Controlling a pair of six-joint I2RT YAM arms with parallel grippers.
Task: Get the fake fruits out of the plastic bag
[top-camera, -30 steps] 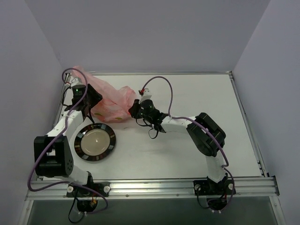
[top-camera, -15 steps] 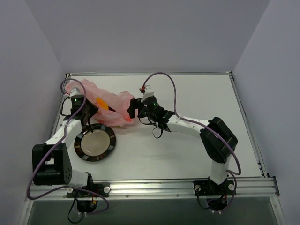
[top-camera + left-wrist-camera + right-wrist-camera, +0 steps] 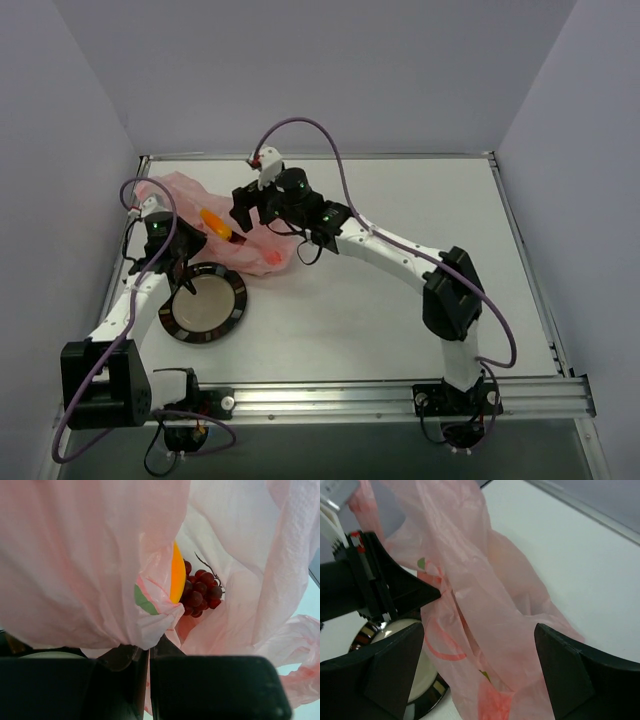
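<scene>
The pink plastic bag point(image 3: 168, 194) lies crumpled at the far left of the table. Through its mouth show two of the fake fruits, an orange mango point(image 3: 213, 220) and a dark red grape bunch point(image 3: 236, 241). In the left wrist view the mango point(image 3: 177, 575) and the grapes point(image 3: 200, 592) sit inside the bag point(image 3: 75, 555). My left gripper point(image 3: 148, 652) is shut on a fold of the bag's film. My right gripper point(image 3: 480, 675) hangs open above the bag point(image 3: 485, 595), its fingers wide apart and holding nothing. In the top view it point(image 3: 240, 212) is over the bag's right part.
A round black-rimmed plate point(image 3: 238, 300) with a cream centre lies just in front of the bag, under my left gripper point(image 3: 183, 262). Its rim point(image 3: 427, 700) shows below the bag's edge. Walls stand close behind and to the left of the bag.
My left gripper shut on the bag and drew back toward the plate, which exposed the mango and grapes. My right gripper let go, opened wide and moved left over the bag.
</scene>
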